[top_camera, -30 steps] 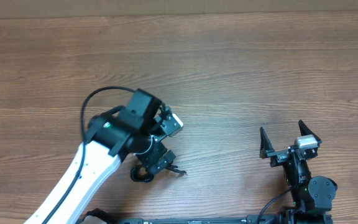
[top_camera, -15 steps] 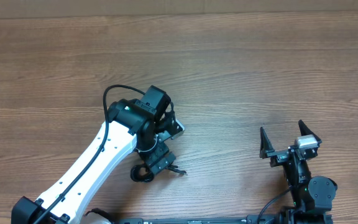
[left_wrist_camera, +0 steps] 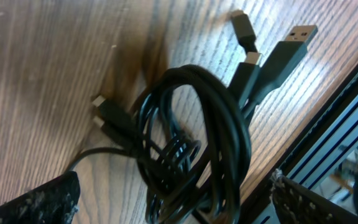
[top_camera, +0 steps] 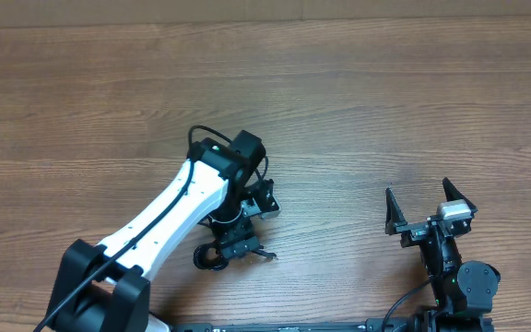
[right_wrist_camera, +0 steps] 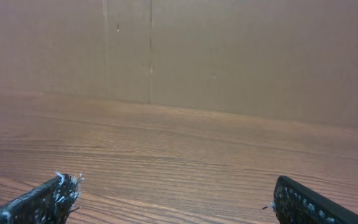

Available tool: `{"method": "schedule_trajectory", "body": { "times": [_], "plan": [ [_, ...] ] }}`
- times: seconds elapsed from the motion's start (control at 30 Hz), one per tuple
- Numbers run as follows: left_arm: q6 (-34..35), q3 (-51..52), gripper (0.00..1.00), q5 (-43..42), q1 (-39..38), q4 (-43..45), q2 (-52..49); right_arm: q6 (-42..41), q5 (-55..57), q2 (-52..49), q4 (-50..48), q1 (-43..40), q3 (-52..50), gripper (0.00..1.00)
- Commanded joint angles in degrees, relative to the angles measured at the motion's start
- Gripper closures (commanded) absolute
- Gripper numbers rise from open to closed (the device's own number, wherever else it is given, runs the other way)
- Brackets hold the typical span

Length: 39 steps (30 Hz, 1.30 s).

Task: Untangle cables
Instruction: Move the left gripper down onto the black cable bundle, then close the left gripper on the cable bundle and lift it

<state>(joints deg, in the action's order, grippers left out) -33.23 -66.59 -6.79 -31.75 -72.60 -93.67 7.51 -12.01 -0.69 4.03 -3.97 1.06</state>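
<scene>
**A:** Looking down from overhead, where is the bundle of thin black cables (top_camera: 212,259)?

**B:** On the brown wood-grain table (top_camera: 358,111), near its front edge and left of centre. It lies right under the left gripper (left_wrist_camera: 174,200), at the end of the white-shelled left arm (top_camera: 169,217). One small plug tip (top_camera: 265,253) pokes out to the right.

**A:** Is that gripper holding the cables?

**B:** No. In the left wrist view its jaws stand wide apart. One rough grey fingertip (left_wrist_camera: 42,202) shows at each lower corner, and the coil sits between them, clear of both as far as I can tell.

**A:** How do the cords lie?

**B:** They are wound into a loose oval coil several strands thick, with a tighter cluster of turns low inside the loop. A flat black USB plug with a silvery end (left_wrist_camera: 293,38) and a smaller plug (left_wrist_camera: 244,30) stick out at the upper right. Two more small plugs (left_wrist_camera: 104,112) lie side by side on the left, on the wood. A black metal rail (left_wrist_camera: 334,124) runs along the table's edge just beside the coil.

**A:** And the other arm?

**B:** The black right gripper (top_camera: 422,201) is well apart from the bundle, near the front edge on the right side. Its jaws are spread wide over bare wood. Its wrist camera shows only the tabletop and a plain tan wall (right_wrist_camera: 229,56) beyond it.
</scene>
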Motion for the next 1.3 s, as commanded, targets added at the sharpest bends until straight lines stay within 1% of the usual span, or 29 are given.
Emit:
{"method": "schedule_trajectory", "body": {
  "times": [0.0, 0.13, 0.23, 0.27, 0.4, 0.43, 0.53, 0.57, 0.63, 0.77, 1.03, 1.2, 1.23, 1.27],
  "plan": [
    [-3.23, -1.01, 0.02, 0.17, -2.84, 0.96, -1.88, 0.07, 0.42, 0.52, -0.28, 0.44, -0.61, 0.0],
    [-4.98, -1.01, 0.02, 0.17, -4.09, 1.99, -2.82, 0.07, 0.42, 0.52, -0.28, 0.44, -0.61, 0.0],
    [-4.98, -1.01, 0.11, -0.28, -4.22, 2.56, -3.45, 0.07, 0.42, 0.52, -0.28, 0.44, -0.61, 0.0],
    [-4.98, -1.01, 0.16, -0.35, -4.22, 2.56, -3.45, 0.07, 0.42, 0.52, -0.28, 0.44, -0.61, 0.0],
    [-4.98, -1.01, 0.28, -0.55, -4.24, 2.54, -3.45, 0.07, 0.42, 0.52, -0.28, 0.44, -0.61, 0.0],
    [-4.98, -1.01, 0.38, -0.52, -4.24, 2.56, -3.45, 0.07, 0.42, 0.52, -0.28, 0.44, -0.61, 0.0],
    [-4.96, -1.01, 0.61, -0.55, -4.24, 2.54, -3.45, 0.07, 0.42, 0.52, -0.28, 0.44, -0.61, 0.0],
    [-4.96, -1.01, 0.67, -0.52, -4.24, 2.51, -3.45, 0.07, 0.42, 0.52, -0.28, 0.44, -0.61, 0.0],
    [-4.94, -1.01, 0.72, -0.57, -4.24, 2.54, -3.45, 0.07, 0.42, 0.52, -0.28, 0.44, -0.61, 0.0],
    [-4.72, -1.01, 0.96, -1.18, -4.28, 2.54, -3.45, 0.07, 0.42, 0.52, -0.28, 0.44, -0.61, 0.0],
    [-3.39, -1.03, 0.96, -1.16, -4.28, 3.04, -3.43, 0.07, 0.42, 0.52, -0.28, 0.44, -0.61, 0.0],
    [0.33, -1.2, 0.96, -1.14, -4.28, 7.52, -3.39, 0.07, 0.42, 0.52, -0.28, 0.44, -0.61, 0.0],
    [2.8, -1.55, 0.96, -1.16, -4.28, 10.36, -3.39, 0.07, 0.42, 0.5, -0.28, 0.44, -0.61, 0.0],
    [3.87, -1.7, 0.96, -1.16, -4.28, 11.45, -3.39, 0.07, 0.42, 0.52, -0.28, 0.44, -0.61, 0.0]
  ]
}}
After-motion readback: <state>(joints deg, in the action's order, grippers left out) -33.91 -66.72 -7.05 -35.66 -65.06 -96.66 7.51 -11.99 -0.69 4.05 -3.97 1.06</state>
